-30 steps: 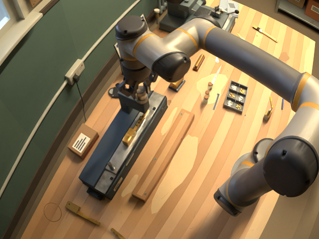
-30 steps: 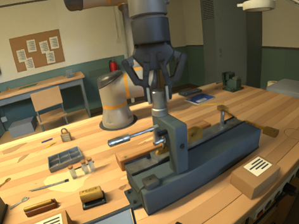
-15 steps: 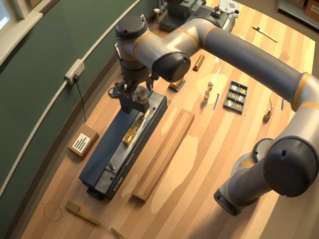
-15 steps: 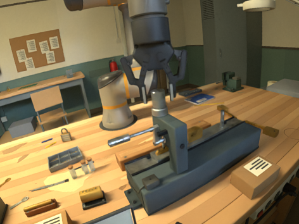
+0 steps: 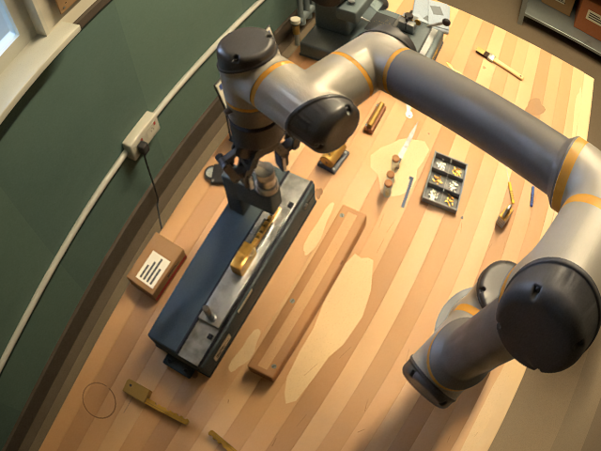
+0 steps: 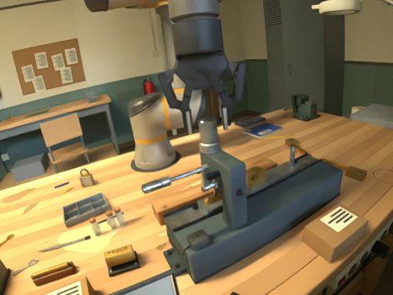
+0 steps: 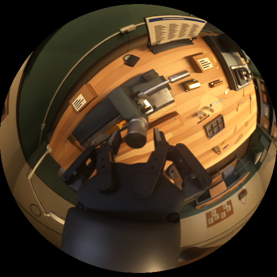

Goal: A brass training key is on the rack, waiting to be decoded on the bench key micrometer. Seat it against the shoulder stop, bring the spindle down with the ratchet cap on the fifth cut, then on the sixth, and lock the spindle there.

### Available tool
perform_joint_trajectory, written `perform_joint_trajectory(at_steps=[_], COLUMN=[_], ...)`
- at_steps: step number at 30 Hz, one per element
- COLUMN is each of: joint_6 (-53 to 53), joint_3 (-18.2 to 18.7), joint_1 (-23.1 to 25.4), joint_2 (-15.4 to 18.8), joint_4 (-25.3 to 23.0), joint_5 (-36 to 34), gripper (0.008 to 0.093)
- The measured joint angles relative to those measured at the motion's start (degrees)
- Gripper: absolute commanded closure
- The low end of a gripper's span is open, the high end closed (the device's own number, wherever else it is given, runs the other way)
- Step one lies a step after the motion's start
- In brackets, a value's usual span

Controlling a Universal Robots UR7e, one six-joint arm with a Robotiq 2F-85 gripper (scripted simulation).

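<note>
The grey ratchet cap [image 6: 207, 127] stands upright on top of the micrometer's spindle head [image 6: 225, 183], and my gripper [image 6: 207, 118] hangs open just above it, holding nothing. In the wrist camera the cap [image 7: 136, 131] sits between and beyond my fingers [image 7: 137, 137]. The brass key [image 5: 252, 242] lies along the steel bed of the dark blue micrometer [image 5: 233, 272], its bow toward the bed's middle and its blade running under the spindle head. A steel lever [image 6: 172, 180] sticks out sideways from the head.
Behind the micrometer runs the green wall with a socket and cable [image 5: 141, 133]. A long wooden rack [image 5: 310, 286] lies beside the micrometer on the open side. A cardboard box [image 5: 156, 266] sits on the wall side. A parts tray [image 5: 444, 182] and small vials [image 5: 390, 177] lie farther off.
</note>
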Motion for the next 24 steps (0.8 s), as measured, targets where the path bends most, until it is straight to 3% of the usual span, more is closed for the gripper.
perform_joint_trajectory(at_steps=[24], joint_6=[0.0], joint_3=[-4.1], joint_1=[0.0], joint_2=[-0.9], joint_4=[5.0], joint_5=[0.0], gripper=[0.0434])
